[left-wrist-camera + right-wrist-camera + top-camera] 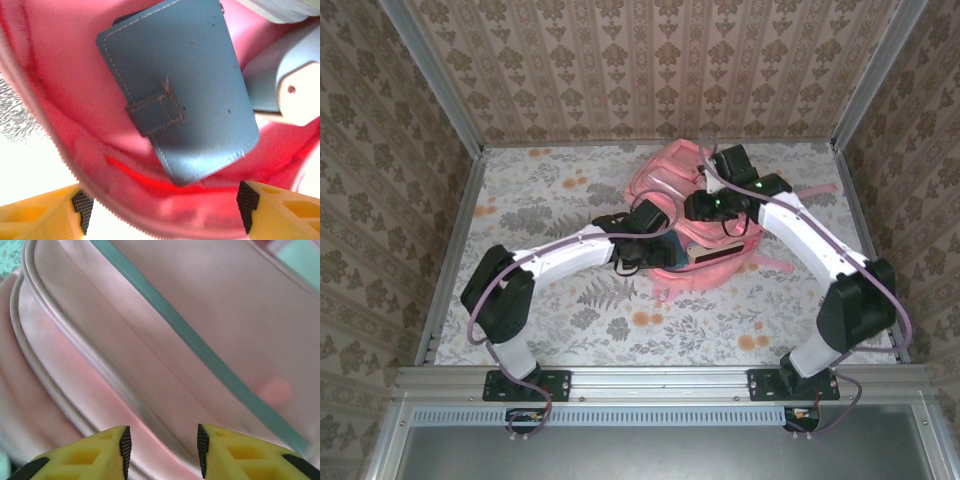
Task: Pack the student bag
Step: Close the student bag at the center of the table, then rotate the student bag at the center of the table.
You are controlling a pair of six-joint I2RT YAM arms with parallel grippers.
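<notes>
Toward the far edge of the floral-patterned worktop [540,200], a little right of centre, we find the large pink fabric student bag [665,175] with both arms over it.
On the left, the left gripper [164,202] hangs at the bag's opening with its yellow fingers spread wide, and we see a blue stitched leather wallet [185,95] on the pink lining inside. On the right, the right gripper [161,440] sits over the outer panel, fingers parted, gripping nothing.
</notes>
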